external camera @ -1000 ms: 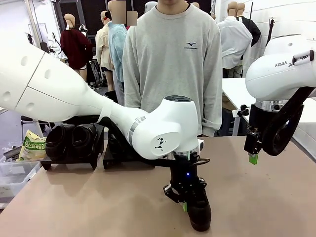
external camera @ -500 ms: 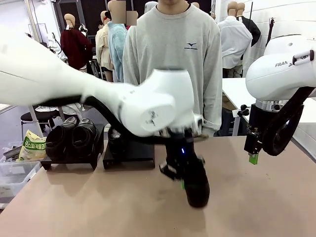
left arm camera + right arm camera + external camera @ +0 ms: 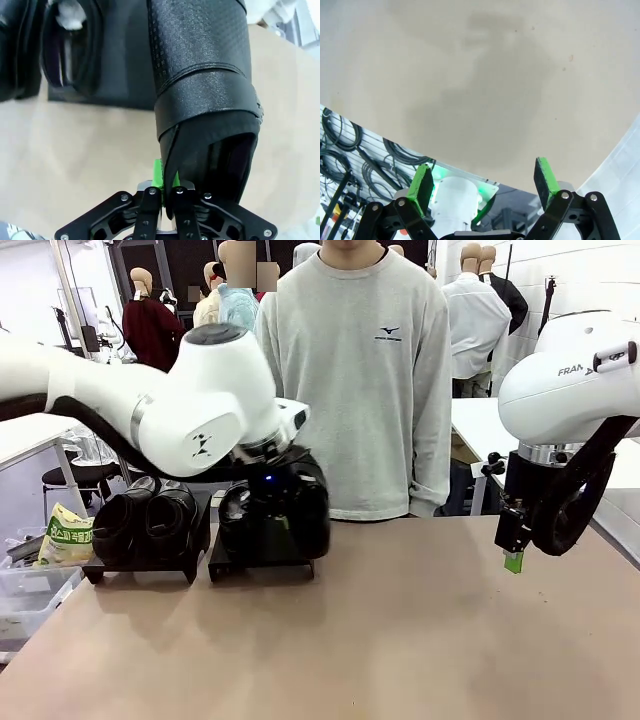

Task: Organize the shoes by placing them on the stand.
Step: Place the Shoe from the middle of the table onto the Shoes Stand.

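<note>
- Since a second ago the left arm has lifted the black shoe [image 3: 308, 512] off the near table and swung it across to the black stand [image 3: 258, 562] just left of centre; the right arm has not shifted.
- Left gripper [image 3: 166, 192] is clamped tight on the thin collar edge of the shoe, which hangs toe-down over the stand beside a shoe already placed [image 3: 75, 52].
- Right gripper [image 3: 485, 186] hangs with jaws spread wide, nothing between them, above the bare table [image 3: 470, 75].
- Judged by its look, the shoe is stiff, glossy leather, moderately light; the pinch on the rim suits it, though the smooth surface could slip or swing.
- Front view: the gripper is in view to the left of the shoe; the stand's free slot is probably beneath it, but cannot be made out.
</note>
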`<control>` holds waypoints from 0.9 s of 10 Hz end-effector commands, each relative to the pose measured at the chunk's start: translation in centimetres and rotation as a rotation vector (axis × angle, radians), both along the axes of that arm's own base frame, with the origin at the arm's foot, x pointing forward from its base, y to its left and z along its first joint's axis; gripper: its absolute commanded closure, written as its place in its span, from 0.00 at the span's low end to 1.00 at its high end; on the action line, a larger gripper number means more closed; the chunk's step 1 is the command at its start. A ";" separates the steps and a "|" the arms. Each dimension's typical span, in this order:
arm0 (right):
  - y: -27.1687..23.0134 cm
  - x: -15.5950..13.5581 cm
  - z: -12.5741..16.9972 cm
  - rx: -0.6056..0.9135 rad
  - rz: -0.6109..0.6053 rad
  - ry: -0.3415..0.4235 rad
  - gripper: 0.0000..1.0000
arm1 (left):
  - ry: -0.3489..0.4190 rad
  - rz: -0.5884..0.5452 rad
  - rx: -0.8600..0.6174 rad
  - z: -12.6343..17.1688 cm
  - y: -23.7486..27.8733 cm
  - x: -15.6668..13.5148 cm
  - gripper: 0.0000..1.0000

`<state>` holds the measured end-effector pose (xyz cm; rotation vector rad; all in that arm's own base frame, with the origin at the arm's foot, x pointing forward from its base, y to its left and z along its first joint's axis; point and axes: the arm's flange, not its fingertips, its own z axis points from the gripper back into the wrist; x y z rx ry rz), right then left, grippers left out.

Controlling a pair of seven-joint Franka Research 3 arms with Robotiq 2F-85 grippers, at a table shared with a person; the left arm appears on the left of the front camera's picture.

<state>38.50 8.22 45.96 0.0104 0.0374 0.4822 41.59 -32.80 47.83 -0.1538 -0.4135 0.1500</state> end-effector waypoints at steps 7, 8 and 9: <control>0.1 -0.1 0.1 -0.004 -0.006 0.008 0.00 | -0.030 0.006 0.048 -1.5 4.6 7.6 1.00; 0.1 -0.1 0.1 -0.004 -0.006 0.008 0.00 | 0.018 0.049 0.028 -1.4 4.8 7.4 1.00; 0.1 -0.1 0.1 -0.004 -0.006 0.008 0.00 | -0.040 0.023 0.014 -1.7 4.8 6.3 1.00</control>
